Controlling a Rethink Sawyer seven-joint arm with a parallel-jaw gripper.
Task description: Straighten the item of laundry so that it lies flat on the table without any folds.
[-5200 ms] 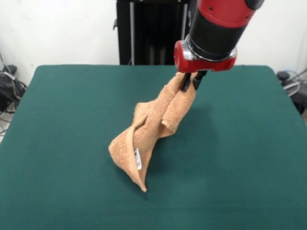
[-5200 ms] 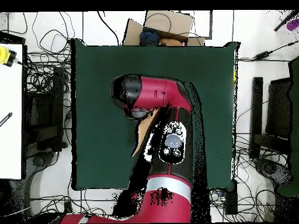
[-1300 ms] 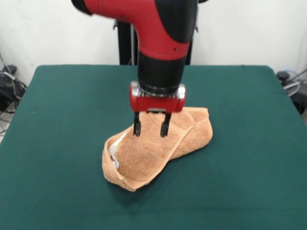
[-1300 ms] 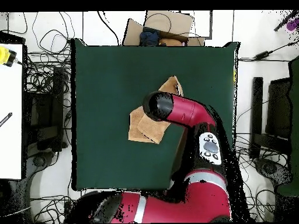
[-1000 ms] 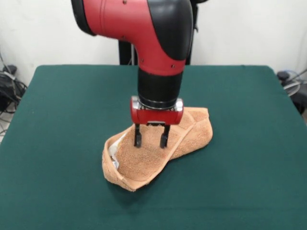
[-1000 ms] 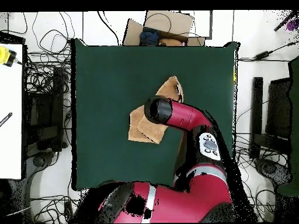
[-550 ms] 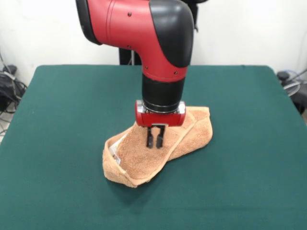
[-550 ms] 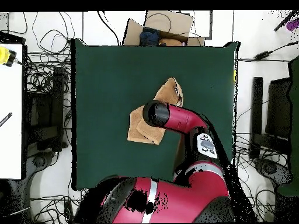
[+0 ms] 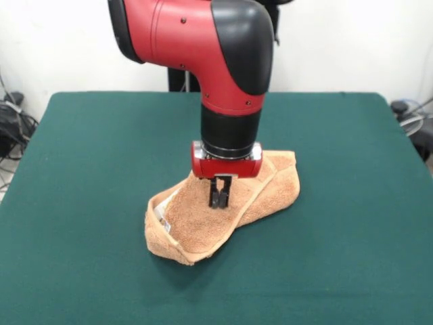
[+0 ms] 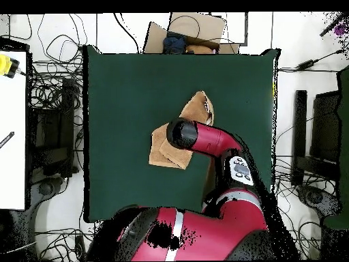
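We are looking at the gripper (image 9: 220, 200) pressing straight down into the orange-tan terry towel (image 9: 203, 220), its two dark fingers drawn together on a pinch of the top layer near the middle of the bundle. From the front view we are reading the jaws as closed on cloth, with no gap showing between them.

The towel is lying near the centre of the dark green felt table (image 9: 81, 156), folded over on itself into a long, shoe-like shape. Its long axis is running diagonally, from a rounded, doubled-up end toward the camera's lower left up to a blunter end at the right, beyond the wrist. The claw is sitting roughly midway along that axis, so folded cloth is spreading away from it on both sides; the thicker overlap is lying toward the lower-left end, where a white tag (image 9: 160, 214) is peeking from inside the fold.

The pile is looking soft and looped, with a flatter woven border band curving along the upper layer's edge. In the overhead view the arm (image 10: 204, 140) is covering the towel's middle, leaving only its two ends visible.
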